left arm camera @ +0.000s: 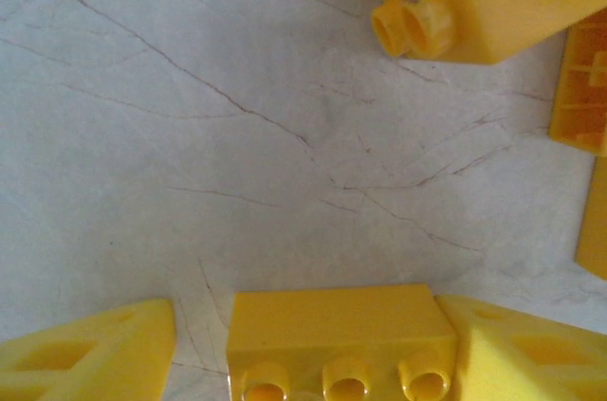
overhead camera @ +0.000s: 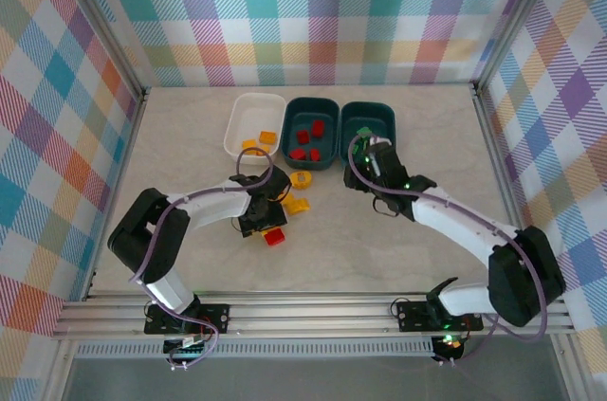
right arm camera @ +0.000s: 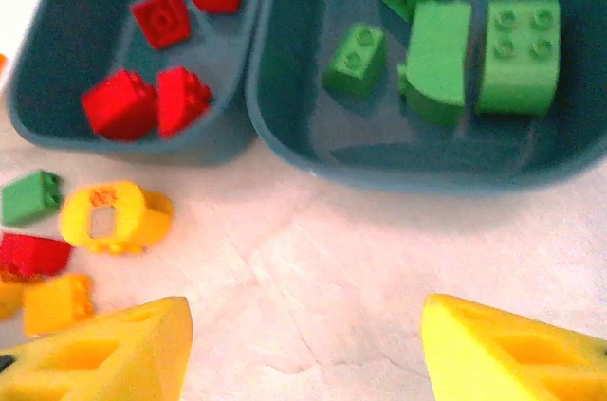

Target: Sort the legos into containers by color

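Both arms low and elbow-bent, left claw (left arm camera: 305, 325) and right claw (right arm camera: 305, 311) each with jaws apart.

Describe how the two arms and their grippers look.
White links, black joints, and a looping lilac cable along each arm. The left gripper and right gripper carry yellow plastic fingers with triangular cut-outs. Small green lights glow on the right arm.

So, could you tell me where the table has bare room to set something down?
Bare table lies left of the white tray, right of the right-hand teal tray, and across its near middle. It is crowded in front of the white tray and middle teal tray, where the yellow ring and loose bricks lie.
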`<state>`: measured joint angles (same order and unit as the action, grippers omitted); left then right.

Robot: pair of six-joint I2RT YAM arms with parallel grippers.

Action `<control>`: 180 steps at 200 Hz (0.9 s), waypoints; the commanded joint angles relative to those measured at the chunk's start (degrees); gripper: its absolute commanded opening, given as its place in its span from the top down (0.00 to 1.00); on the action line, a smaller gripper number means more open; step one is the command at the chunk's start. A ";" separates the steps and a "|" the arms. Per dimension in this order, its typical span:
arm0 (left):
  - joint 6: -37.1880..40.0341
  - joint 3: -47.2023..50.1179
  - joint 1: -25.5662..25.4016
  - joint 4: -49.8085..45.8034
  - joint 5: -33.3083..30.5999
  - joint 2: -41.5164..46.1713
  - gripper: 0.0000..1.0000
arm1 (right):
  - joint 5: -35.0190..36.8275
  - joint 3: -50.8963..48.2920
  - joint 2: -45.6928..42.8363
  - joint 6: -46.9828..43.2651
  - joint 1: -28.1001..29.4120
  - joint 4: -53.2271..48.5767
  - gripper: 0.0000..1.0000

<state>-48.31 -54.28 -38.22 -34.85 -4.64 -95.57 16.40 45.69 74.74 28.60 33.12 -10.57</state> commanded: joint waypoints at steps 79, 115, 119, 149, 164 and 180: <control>3.75 -5.98 -0.61 3.17 0.87 -7.26 0.53 | 4.87 -8.68 -5.77 3.03 0.45 8.18 0.34; 4.66 -7.35 -0.62 2.77 0.76 -4.94 0.57 | 7.71 -8.66 -6.40 1.85 0.45 7.15 0.34; 4.84 -7.78 -0.62 2.24 0.38 -4.32 0.57 | 7.76 -8.80 -6.59 1.88 0.45 7.14 0.34; 7.02 -11.50 0.51 -2.85 -3.70 0.48 0.57 | 7.63 -9.69 -7.54 1.89 0.45 8.20 0.34; 8.75 -12.94 2.13 -3.29 -3.35 2.84 0.56 | 7.94 -9.78 -7.36 1.94 0.45 8.32 0.34; 10.02 -15.37 4.65 -4.05 -2.80 4.56 0.56 | 8.12 -10.09 -7.33 2.16 0.44 8.72 0.34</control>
<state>-41.50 -65.56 -36.62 -38.61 -6.26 -95.70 23.18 36.51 68.07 30.83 33.26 -3.81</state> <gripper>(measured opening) 0.474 0.659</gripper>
